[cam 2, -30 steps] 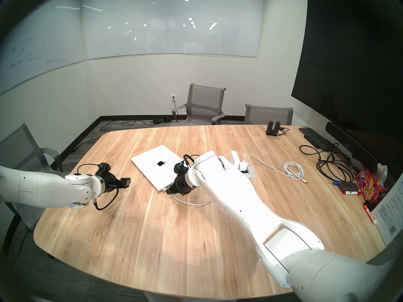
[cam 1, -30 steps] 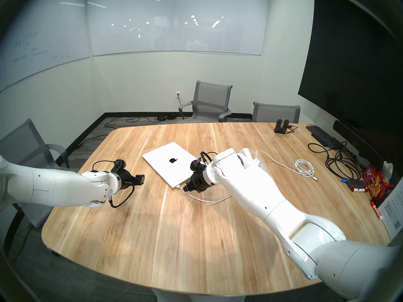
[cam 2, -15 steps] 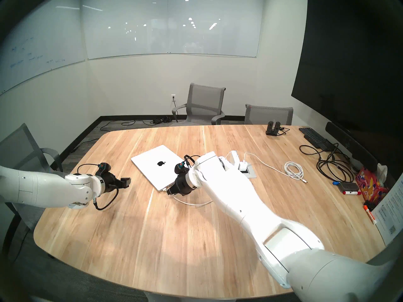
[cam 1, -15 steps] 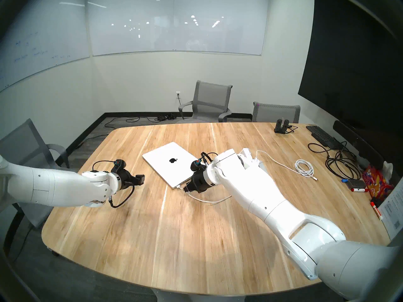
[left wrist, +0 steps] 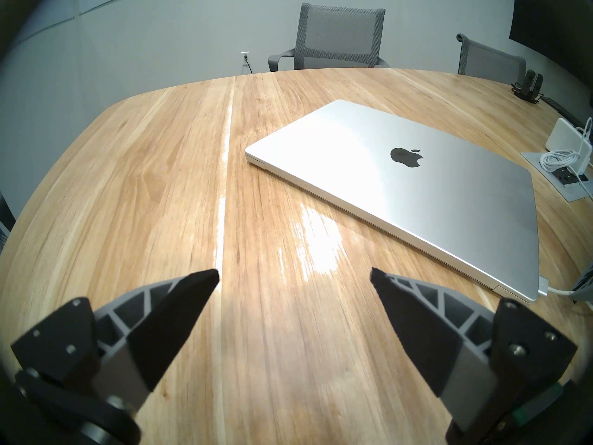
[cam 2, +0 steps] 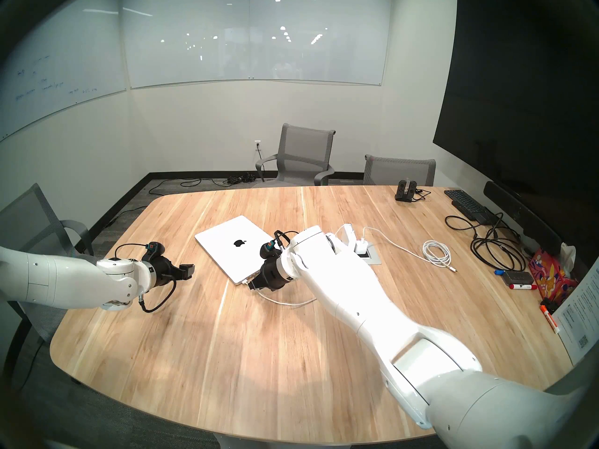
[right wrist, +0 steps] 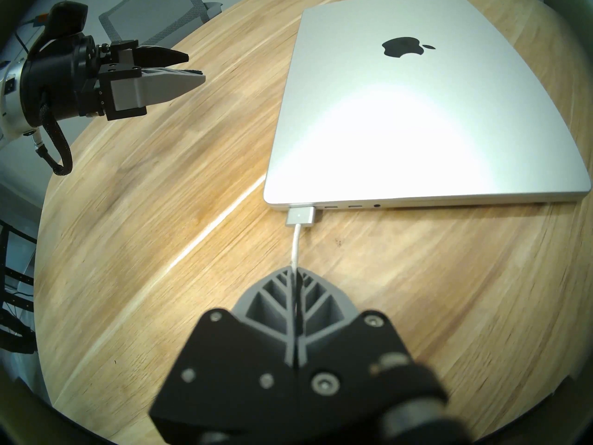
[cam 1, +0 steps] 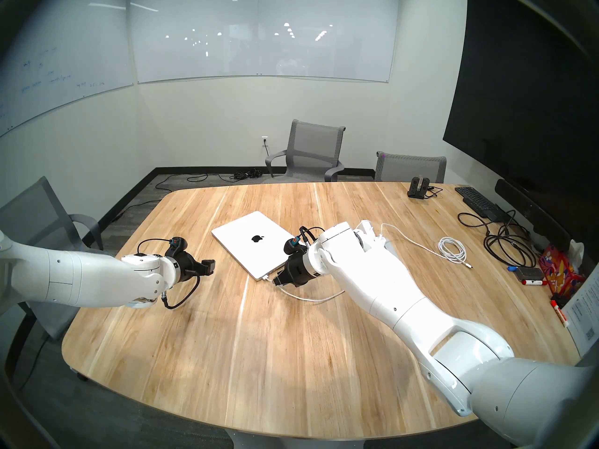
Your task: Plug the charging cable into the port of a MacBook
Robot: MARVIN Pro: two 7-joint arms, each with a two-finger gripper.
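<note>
The closed silver MacBook (cam 1: 256,244) (cam 2: 238,249) (left wrist: 417,190) (right wrist: 417,113) lies mid-table, apple logo up. The charging cable's flat plug (right wrist: 300,216) (left wrist: 543,290) sits flush against the port at the near corner of the laptop's side edge. Its white cord (right wrist: 296,245) (cam 1: 308,297) runs straight from the plug into my right gripper (right wrist: 294,269) (cam 1: 275,280), which is shut on the cord a short way behind the plug. The cord then curves under my right arm toward the white power brick (left wrist: 568,139). Left of the laptop, my left gripper (left wrist: 295,274) (cam 1: 210,266) hovers open and empty.
A coiled white cable (cam 1: 452,249), black cables (cam 1: 509,247), a keyboard (cam 1: 476,200), markers and a colourful box (cam 1: 557,270) lie at the table's right. A table outlet plate (cam 2: 371,257) sits behind my right wrist. Grey chairs (cam 1: 311,153) stand around the table.
</note>
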